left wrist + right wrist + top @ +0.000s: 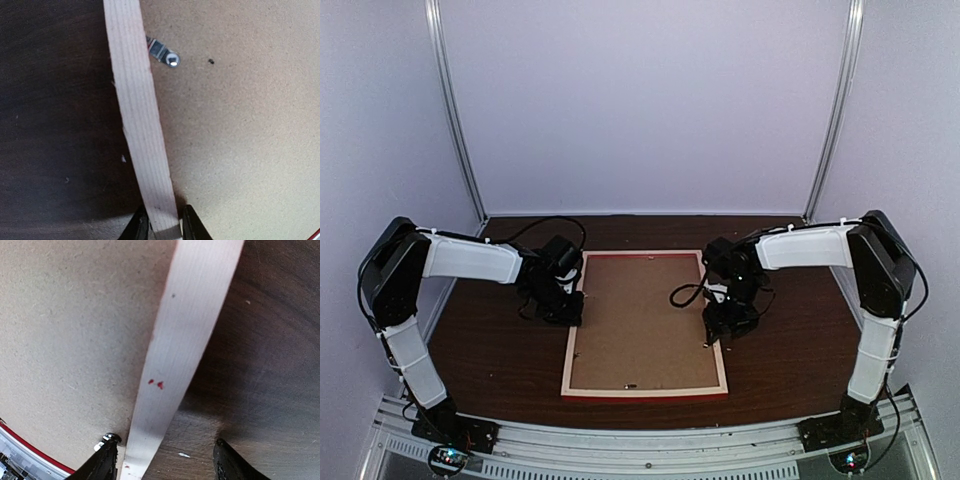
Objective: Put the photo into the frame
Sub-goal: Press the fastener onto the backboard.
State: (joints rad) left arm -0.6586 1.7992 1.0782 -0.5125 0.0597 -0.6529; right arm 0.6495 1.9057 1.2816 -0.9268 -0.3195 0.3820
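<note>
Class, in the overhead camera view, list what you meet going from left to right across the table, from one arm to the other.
left arm → frame's left rail → brown backing board → frame's right rail → right arm

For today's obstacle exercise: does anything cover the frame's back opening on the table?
Yes. The brown backing board fills the frame from rail to rail, and a metal clip bridges board and left rail.

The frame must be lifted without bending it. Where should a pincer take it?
A long side rail of the frame, from above, fingers straddling it: it lies flat on the table, back up, its rails thin. The left pincer clamps one so.
</note>
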